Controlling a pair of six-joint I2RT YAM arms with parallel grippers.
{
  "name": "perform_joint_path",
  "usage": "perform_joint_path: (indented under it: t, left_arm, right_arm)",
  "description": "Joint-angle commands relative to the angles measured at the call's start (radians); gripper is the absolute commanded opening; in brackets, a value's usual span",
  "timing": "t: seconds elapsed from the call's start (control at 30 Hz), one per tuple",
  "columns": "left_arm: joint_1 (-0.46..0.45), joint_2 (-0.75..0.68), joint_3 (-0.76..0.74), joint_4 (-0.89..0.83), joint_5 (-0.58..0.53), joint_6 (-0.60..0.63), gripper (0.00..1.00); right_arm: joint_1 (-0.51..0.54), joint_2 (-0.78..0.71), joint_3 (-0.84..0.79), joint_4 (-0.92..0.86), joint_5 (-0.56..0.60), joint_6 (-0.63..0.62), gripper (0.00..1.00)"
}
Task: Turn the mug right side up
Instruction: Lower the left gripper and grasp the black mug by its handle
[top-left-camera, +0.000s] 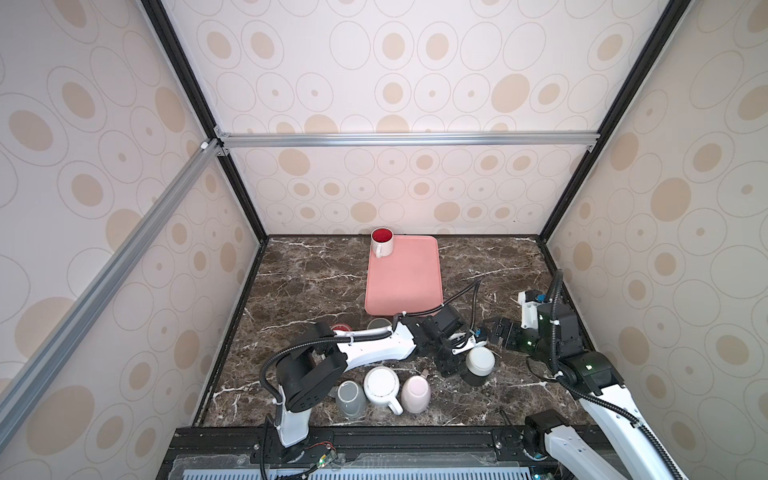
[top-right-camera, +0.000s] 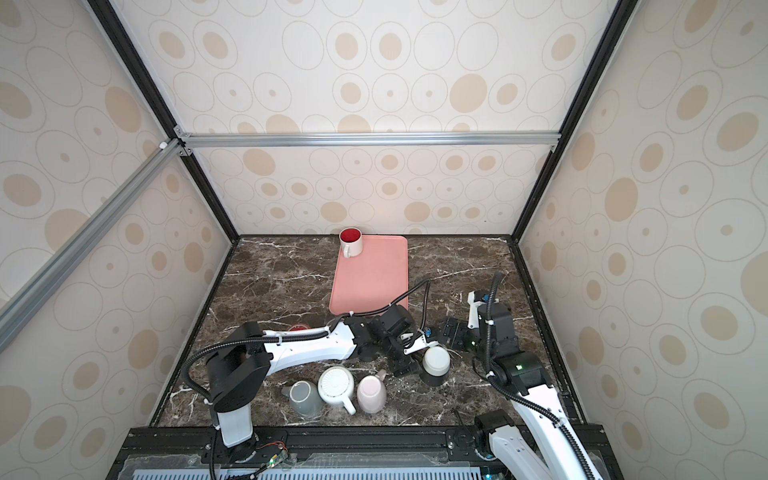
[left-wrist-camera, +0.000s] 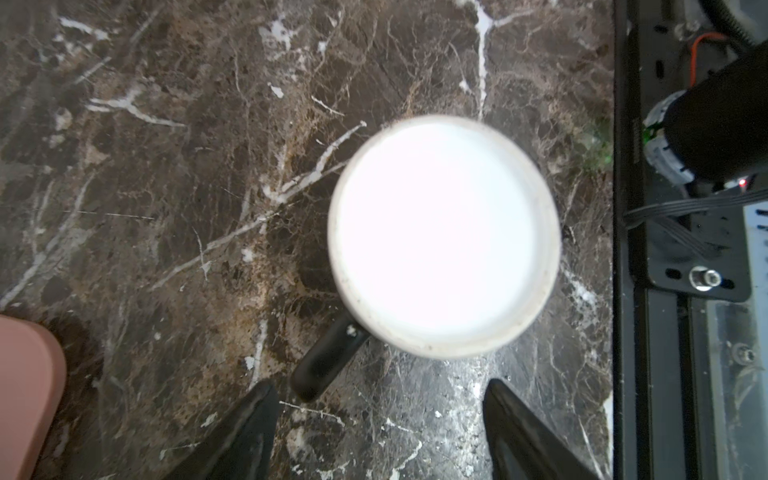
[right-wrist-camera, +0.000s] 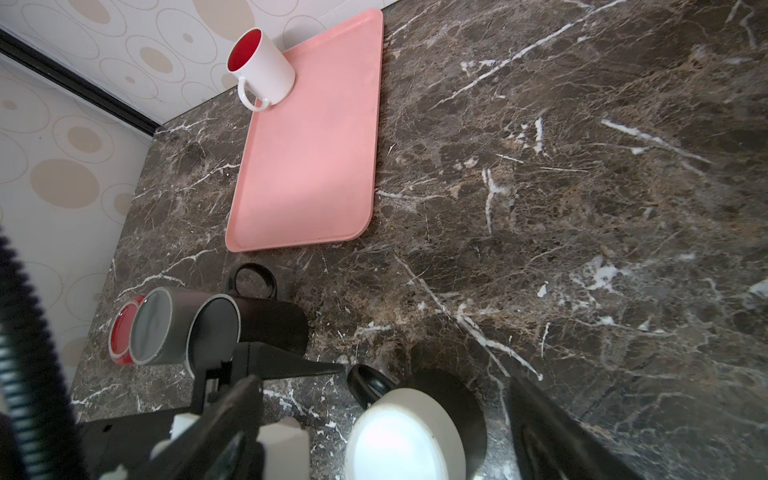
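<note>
The mug (top-left-camera: 480, 362) (top-right-camera: 435, 360) stands upside down on the marble near the front right, black-walled with its white base up. From the left wrist its base (left-wrist-camera: 442, 237) is a bright disc, with the black handle (left-wrist-camera: 328, 361) pointing toward one fingertip. My left gripper (top-left-camera: 448, 366) (left-wrist-camera: 380, 415) hangs just left of the mug, open, with the end of the mug's handle just between its fingertips. My right gripper (top-left-camera: 500, 330) (right-wrist-camera: 386, 432) is open too, hovering behind and above the mug (right-wrist-camera: 405, 436) without touching it.
A pink tray (top-left-camera: 405, 286) lies at the back centre with an upright white mug (top-left-camera: 382, 243), red inside, on its far left corner. Grey (top-left-camera: 351, 398), white (top-left-camera: 380, 384) and pink (top-left-camera: 415, 394) mugs stand upside down at the front. Three more mugs (right-wrist-camera: 249, 324) stand behind the left arm.
</note>
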Motion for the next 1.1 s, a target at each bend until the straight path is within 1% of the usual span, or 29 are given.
perform_joint_path:
  t: [0.0, 0.1, 0.2, 0.23, 0.4, 0.47, 0.5, 0.57, 0.63, 0.77, 0.9, 1.07]
  left_arm:
    - [-0.005, 0.023, 0.034, 0.000, 0.028, 0.059, 0.77]
    - [-0.005, 0.043, 0.039, 0.004, 0.033, 0.064, 0.76]
    - [-0.005, 0.053, 0.044, -0.003, 0.056, 0.065, 0.70]
    - [-0.005, 0.053, 0.043, 0.000, 0.070, 0.060, 0.67]
    - [-0.007, 0.047, 0.022, -0.007, 0.135, 0.028, 0.45]
    - [-0.008, 0.029, -0.001, 0.000, 0.133, 0.015, 0.45]
    - [-0.009, 0.014, -0.019, 0.017, 0.113, 0.004, 0.48]
    - [-0.010, -0.024, -0.059, 0.072, 0.068, -0.013, 0.60]
    - [-0.010, -0.045, -0.085, 0.125, 0.038, -0.022, 0.62]
    - [-0.013, -0.036, -0.084, 0.186, 0.000, -0.021, 0.57]
    - [-0.014, -0.004, -0.054, 0.192, 0.044, -0.011, 0.55]
    - [-0.015, 0.038, -0.026, 0.171, 0.070, -0.003, 0.47]
  right_arm:
    - [-0.006, -0.010, 0.009, -0.008, -0.011, -0.002, 0.94]
    - [-0.007, -0.019, 0.007, -0.011, -0.013, -0.002, 0.94]
    - [-0.008, -0.024, 0.010, -0.022, -0.007, -0.004, 0.94]
    - [-0.009, -0.024, 0.011, -0.026, -0.004, -0.007, 0.94]
    - [-0.011, -0.030, 0.008, -0.029, 0.001, -0.011, 0.94]
    - [-0.013, -0.027, 0.005, -0.028, 0.000, -0.011, 0.94]
    - [-0.013, -0.028, 0.003, -0.025, -0.001, -0.011, 0.94]
    - [-0.015, -0.024, 0.001, -0.020, -0.006, -0.011, 0.94]
    - [-0.015, -0.022, -0.002, -0.016, -0.008, -0.008, 0.94]
    - [-0.019, -0.024, 0.002, -0.020, -0.007, -0.009, 0.94]
    - [-0.024, -0.040, 0.008, -0.044, 0.001, -0.018, 0.94]
    - [-0.033, -0.055, 0.011, -0.064, 0.011, -0.014, 0.94]
